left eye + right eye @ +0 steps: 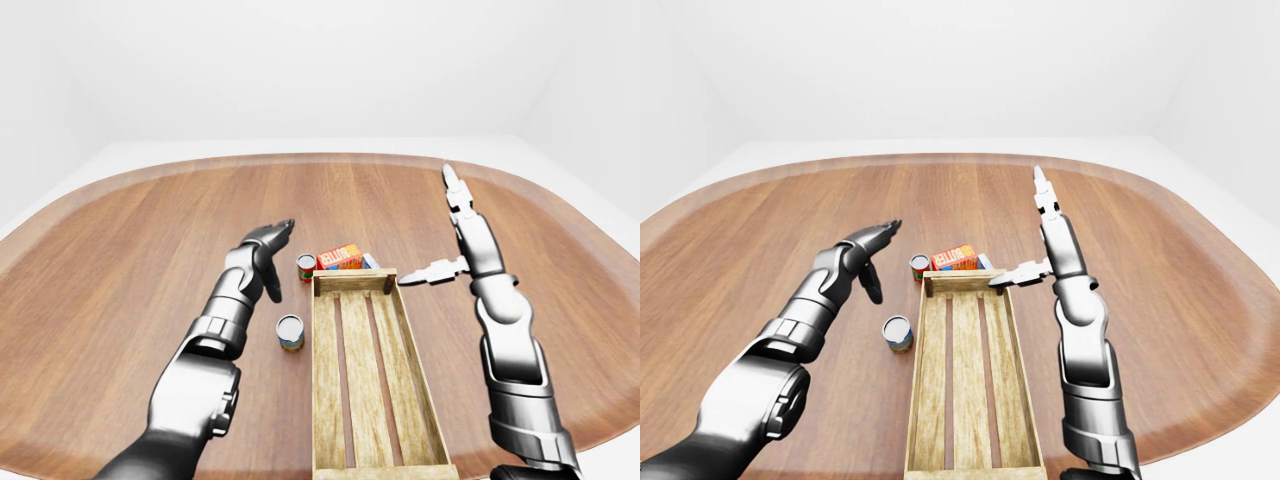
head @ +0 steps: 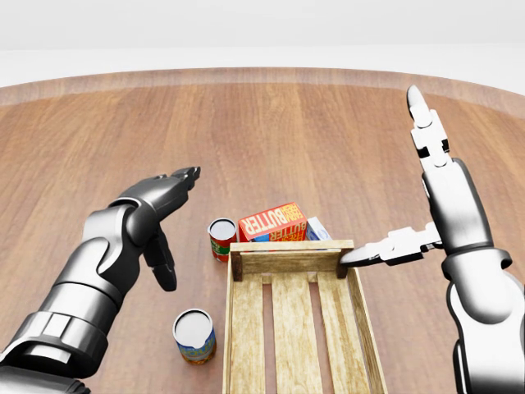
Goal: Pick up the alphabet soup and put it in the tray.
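We count two cans: one [image 2: 221, 237] at centre, one [image 2: 195, 335] at lower left. One butter box [image 2: 273, 222]. One blue box [image 2: 318, 229], partly hidden. One wooden tray [image 2: 294, 256]. One table [image 2: 279, 139].

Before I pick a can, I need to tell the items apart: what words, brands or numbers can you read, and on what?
"BUTTER": white letters on the orange-red box lying beyond the tray. Smaller print beside it is too blurred to read.
Red can: label unreadable.
Can with blue and orange label: unreadable.
Blue-and-white package behind the box: no legible text.
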### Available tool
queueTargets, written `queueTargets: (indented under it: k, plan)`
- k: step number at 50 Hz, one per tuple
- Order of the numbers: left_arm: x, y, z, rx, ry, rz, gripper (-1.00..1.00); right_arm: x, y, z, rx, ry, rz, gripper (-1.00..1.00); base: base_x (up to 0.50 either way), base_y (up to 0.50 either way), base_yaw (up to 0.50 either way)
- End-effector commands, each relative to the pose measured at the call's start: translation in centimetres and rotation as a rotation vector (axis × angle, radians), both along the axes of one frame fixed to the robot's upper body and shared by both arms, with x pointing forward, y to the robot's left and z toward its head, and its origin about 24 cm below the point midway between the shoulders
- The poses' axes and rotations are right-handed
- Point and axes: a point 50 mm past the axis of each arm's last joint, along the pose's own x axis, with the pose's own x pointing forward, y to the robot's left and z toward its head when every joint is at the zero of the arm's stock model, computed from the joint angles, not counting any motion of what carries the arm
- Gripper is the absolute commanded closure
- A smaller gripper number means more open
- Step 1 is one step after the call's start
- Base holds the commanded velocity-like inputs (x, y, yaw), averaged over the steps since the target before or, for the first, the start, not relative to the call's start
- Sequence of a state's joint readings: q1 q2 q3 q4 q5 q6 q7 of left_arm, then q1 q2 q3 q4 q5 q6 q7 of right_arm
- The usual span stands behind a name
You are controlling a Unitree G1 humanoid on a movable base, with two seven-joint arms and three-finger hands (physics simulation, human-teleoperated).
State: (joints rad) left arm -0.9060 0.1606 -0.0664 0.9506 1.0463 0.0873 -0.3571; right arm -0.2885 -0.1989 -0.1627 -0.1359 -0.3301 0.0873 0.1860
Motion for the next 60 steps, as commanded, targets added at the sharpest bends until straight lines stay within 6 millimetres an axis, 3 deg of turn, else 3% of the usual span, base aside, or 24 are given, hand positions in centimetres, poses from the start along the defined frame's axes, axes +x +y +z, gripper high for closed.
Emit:
queueTargets:
  k: [1,14,20,30,47,60]
  plan:
    - [-0.8,-1.2,-3.0,-0.024,0.079,0.006,-1.00,0.2,0.2,-0.1,0.003,0.001,0.000,-0.98,0.00,0.00,0.00]
    - [-1.7,-2.6,-5.2,-0.038,0.123,-0.005,-1.00,0.2,-0.1,-0.5,0.011,0.016,-0.007,-0.99,0.00,0.00,0.00]
    - [-1.8,-2.7,-5.6,-0.052,0.128,0.006,-1.00,0.0,-0.2,-0.5,0.012,0.017,-0.009,-0.98,0.00,0.00,0.00]
    - [-3.1,-2.4,-8.0,-0.058,0.166,0.042,-1.00,-0.1,-0.4,-0.7,0.017,0.021,-0.018,-1.00,0.00,0.00,0.00]
    - [-4.0,-2.2,-9.4,-0.028,0.197,0.059,-1.00,-0.2,-0.7,-1.0,0.029,0.033,-0.025,-0.99,0.00,0.00,0.00]
    - [-4.7,-3.2,-10.2,-0.036,0.216,0.048,-1.00,-0.2,-0.8,-1.1,0.032,0.035,-0.027,-0.99,0.00,0.00,0.00]
